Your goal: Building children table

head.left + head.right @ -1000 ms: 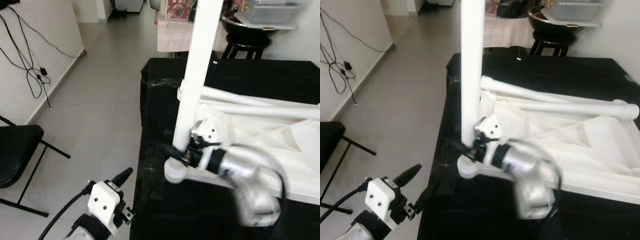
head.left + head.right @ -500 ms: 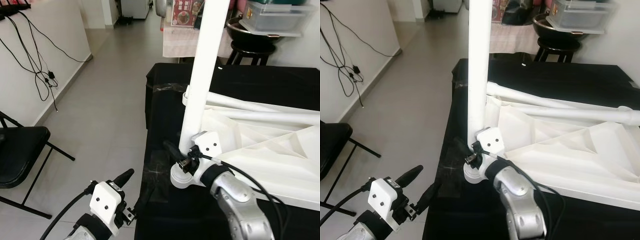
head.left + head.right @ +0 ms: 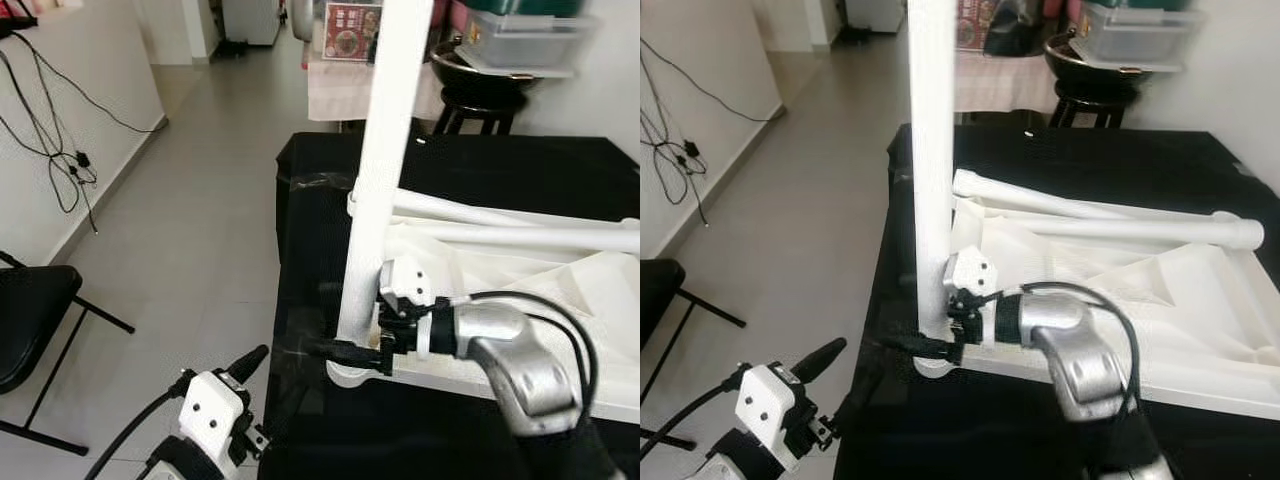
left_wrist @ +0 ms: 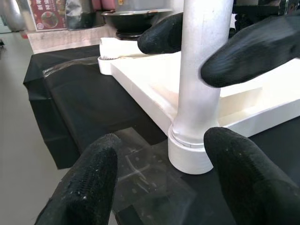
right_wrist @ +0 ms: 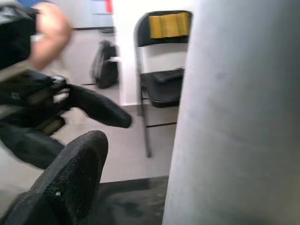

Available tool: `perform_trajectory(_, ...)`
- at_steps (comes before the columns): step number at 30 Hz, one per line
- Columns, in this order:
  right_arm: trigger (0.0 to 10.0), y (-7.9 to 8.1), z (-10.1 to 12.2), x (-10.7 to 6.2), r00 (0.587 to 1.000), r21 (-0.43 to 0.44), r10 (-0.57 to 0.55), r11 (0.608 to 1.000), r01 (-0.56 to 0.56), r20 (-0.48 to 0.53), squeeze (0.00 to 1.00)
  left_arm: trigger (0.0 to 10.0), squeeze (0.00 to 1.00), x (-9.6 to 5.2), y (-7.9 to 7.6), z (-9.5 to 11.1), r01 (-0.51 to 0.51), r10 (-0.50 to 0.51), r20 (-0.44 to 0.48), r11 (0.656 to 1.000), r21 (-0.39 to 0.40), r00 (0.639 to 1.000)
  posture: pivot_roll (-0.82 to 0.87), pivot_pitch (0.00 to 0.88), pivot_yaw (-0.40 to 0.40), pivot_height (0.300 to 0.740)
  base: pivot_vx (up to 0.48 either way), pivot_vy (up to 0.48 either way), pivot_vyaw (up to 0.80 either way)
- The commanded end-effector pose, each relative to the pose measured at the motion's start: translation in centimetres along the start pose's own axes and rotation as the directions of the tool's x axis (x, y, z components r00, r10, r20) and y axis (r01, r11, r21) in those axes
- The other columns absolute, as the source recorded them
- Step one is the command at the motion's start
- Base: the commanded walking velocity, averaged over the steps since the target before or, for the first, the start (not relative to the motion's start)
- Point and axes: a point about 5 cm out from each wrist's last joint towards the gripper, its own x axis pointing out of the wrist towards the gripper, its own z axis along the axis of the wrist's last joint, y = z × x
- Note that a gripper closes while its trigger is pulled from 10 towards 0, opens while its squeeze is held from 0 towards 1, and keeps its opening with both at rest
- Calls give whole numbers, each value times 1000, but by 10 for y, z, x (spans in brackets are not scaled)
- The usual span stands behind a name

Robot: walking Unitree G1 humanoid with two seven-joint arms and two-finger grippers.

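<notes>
While the right gripper is open around the upright leg low at its corner socket of the upturned tabletop on the counter, keep the leg plumb; turn evenly; left gripper idles nearby, jaws spread.

The upright white plastic table leg looks smooth and faintly satin. The black cloth-covered table is matt, with a glossy clear tape patch. Textured black rubbery fingertips appear grainy.

Black folding chair, wall cables.
</notes>
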Motion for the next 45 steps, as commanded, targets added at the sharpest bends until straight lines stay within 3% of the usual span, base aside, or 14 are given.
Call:
perform_trajectory(1,10000,-4,2,11,992,-8,125,992,-125,0,0,10000,0,-2,-4,2,7,-7,-3,1000,-6,1000,29,136,-38,740,0,0,0)
perform_trajectory(4,10000,-6,2,11,990,-9,138,990,-138,-6,0,10000,0,-2,-4,2,8,-8,-3,1000,-7,1000,30,137,-38,740,0,0,0)
perform_trajectory(6,6000,-9,3,8,980,-3,200,980,-200,-13,0,10000,0,-3,-5,2,9,-9,-4,1000,-7,1000,31,141,-37,740,0,0,0)
perform_trajectory(7,0,-10,4,7,976,5,218,976,-218,-5,0,10000,0,-3,-5,2,9,-9,-4,1000,-7,1000,29,144,-39,740,0,0,0)
perform_trajectory(17,0,-15,4,1,975,11,222,975,-222,27,0,10000,0,-3,-6,3,6,-6,-3,1000,-8,1000,20,145,-44,740,0,0,0)
perform_trajectory(21,0,-14,3,-3,988,9,145,989,-145,50,0,10000,0,-2,-6,3,5,-5,-1,1000,-9,1000,18,146,-45,740,0,0,0)
perform_trajectory(24,0,-2,2,-12,993,17,-79,997,78,93,0,10000,0,-2,-5,3,2,-2,2,1000,-9,1000,11,148,-54,740,0,0,0)
perform_trajectory(25,0,6,-2,-9,966,66,-235,971,229,106,0,10000,0,-2,-4,3,1,-1,2,1000,-7,1000,4,151,-62,740,0,0,0)
perform_trajectory(27,0,10,-4,-7,935,103,-338,939,328,106,0,10000,0,-2,-4,3,0,0,2,1000,-6,1000,4,151,-62,740,0,0,0)
perform_trajectory(29,0,32,-21,-1,694,140,-720,686,714,-6,0,10000,0,-2,-1,3,-3,3,2,1000,-2,1000,-9,154,-55,740,0,0,0)
perform_trajectory(30,0,43,-27,2,630,114,-776,623,774,-38,0,10000,0,-1,0,2,-3,3,2,1000,-1,1000,-13,146,-45,740,0,0,0)
perform_trajectory(40,0,47,-32,11,660,93,-749,654,751,-64,0,10000,0,2,2,0,-3,3,2,1000,1,1000,-12,130,-53,740,0,0,0)
perform_trajectory(41,10000,47,-32,11,662,108,-747,654,749,-66,0,10000,0,2,3,0,-8,8,3,1000,2,1000,-12,130,-53,740,0,0,0)
perform_trajectory(45,10000,48,-27,16,698,140,-715,687,713,-49,0,10000,0,2,3,0,-10,10,3,1000,4,1000,-8,128,-49,740,0,0,0)
